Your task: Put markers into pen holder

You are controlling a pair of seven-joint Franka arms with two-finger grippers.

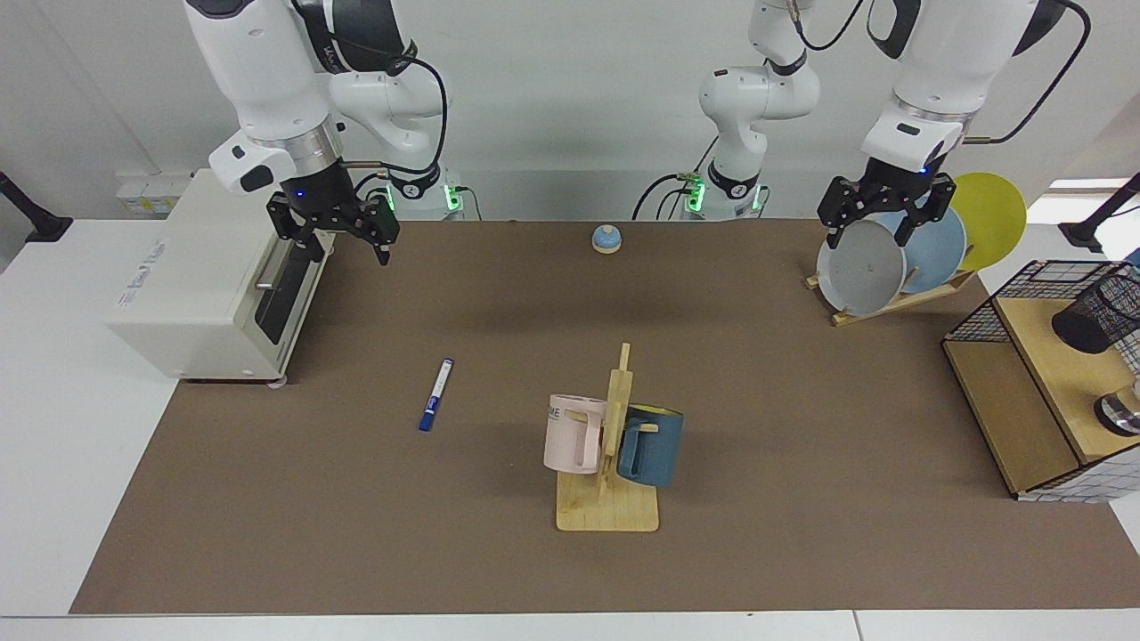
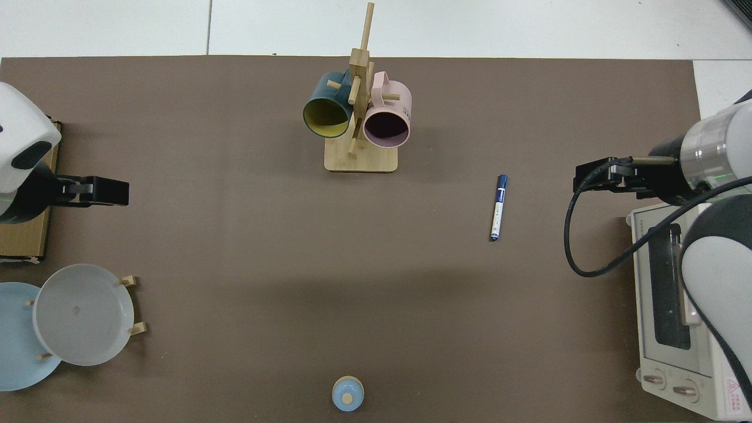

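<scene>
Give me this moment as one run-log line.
marker: flat on mat, untouched | pen holder: upright, on shelf | right gripper: open, above toaster oven | left gripper: open, over plates

Pen holder (image 1: 1100, 313) at far right edge of facing view, standing upright, partly cut off by frame; not seen in top view. Wire basket frame (image 1: 1006, 298) w/ wooden shelf also cropped at right. Marker (image 1: 436, 394) label print too small to read. In top view, toaster oven (image 2: 675, 305) runs off lower right, blue plate (image 2: 17, 341) cut at left edge, both arms mostly out of frame
</scene>
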